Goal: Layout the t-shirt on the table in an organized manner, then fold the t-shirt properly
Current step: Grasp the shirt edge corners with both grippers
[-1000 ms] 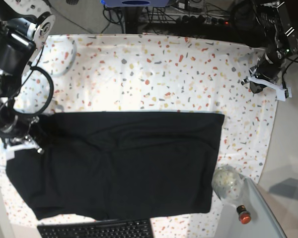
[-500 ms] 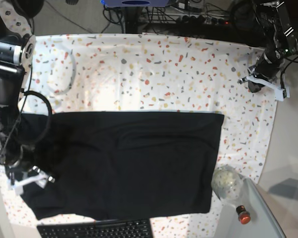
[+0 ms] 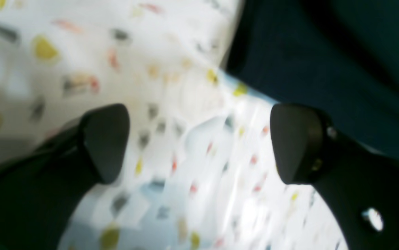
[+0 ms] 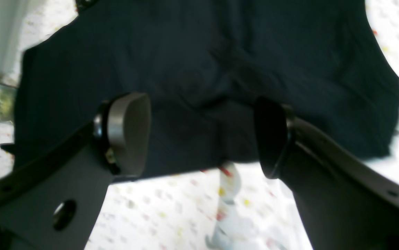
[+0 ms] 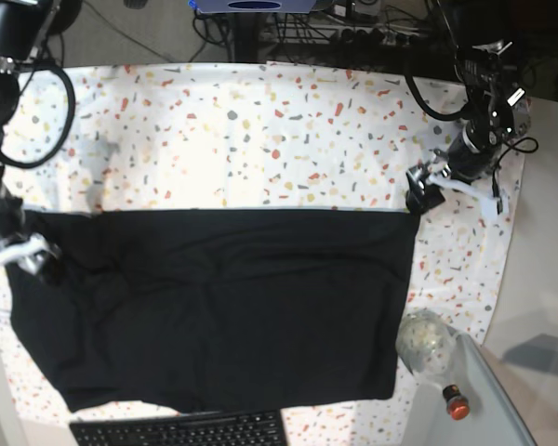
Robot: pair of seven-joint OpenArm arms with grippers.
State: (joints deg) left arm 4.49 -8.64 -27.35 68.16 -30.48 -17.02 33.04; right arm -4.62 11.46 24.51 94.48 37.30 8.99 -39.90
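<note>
Black t-shirt [image 5: 223,307] flat, folded rectangular

Black keyboard [image 5: 179,430], clear jar [image 5: 425,342], red-capped bottle [image 5: 457,404]

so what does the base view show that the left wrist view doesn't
Only the base view shows the whole t-shirt spread flat, the keyboard at the near edge, a clear bottle by the shirt's corner, and both arms, the right gripper over the left end of the shirt. Only the left wrist view shows the left gripper up close, jaws wide apart with nothing between them. Both show the speckled table and dark shirt fabric.
</note>
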